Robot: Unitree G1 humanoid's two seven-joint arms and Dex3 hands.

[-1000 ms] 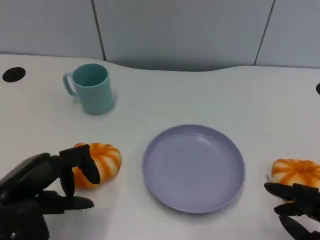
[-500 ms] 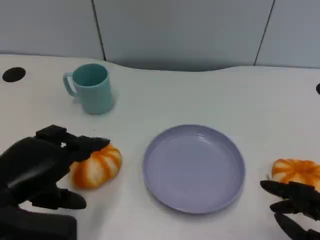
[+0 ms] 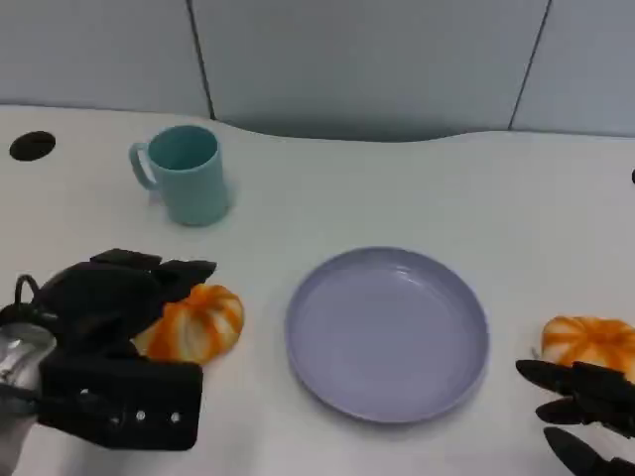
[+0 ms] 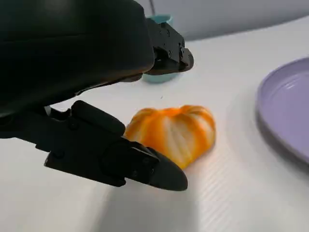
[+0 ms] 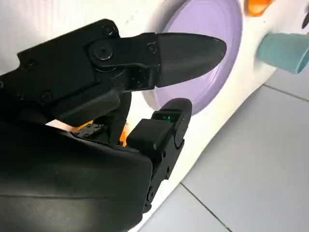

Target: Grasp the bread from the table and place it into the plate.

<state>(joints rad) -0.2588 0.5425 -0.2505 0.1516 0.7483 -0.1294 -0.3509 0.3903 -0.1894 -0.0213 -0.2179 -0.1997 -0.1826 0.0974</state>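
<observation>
An orange-and-white striped bread roll (image 3: 198, 322) lies on the white table, left of the empty lilac plate (image 3: 387, 332). My left hand (image 3: 114, 297) hovers at the roll's left side, its fingers reaching over the top. In the left wrist view the roll (image 4: 174, 130) sits between the upper fingers (image 4: 166, 48) and the thumb (image 4: 145, 169), with gaps on both sides. A second roll (image 3: 590, 342) lies right of the plate. My right hand (image 3: 585, 407) waits just in front of it, fingers spread and holding nothing.
A teal mug (image 3: 184, 174) stands at the back left, beyond the left roll. A grey wall panel runs behind the table's far edge. The right wrist view shows the plate (image 5: 212, 29) and the mug (image 5: 285, 48) past my right hand's fingers (image 5: 174, 48).
My left hand has moved forward and rolled over, so its fingers now reach above the left roll, with the wrist raised into view. The right hand has hardly moved.
</observation>
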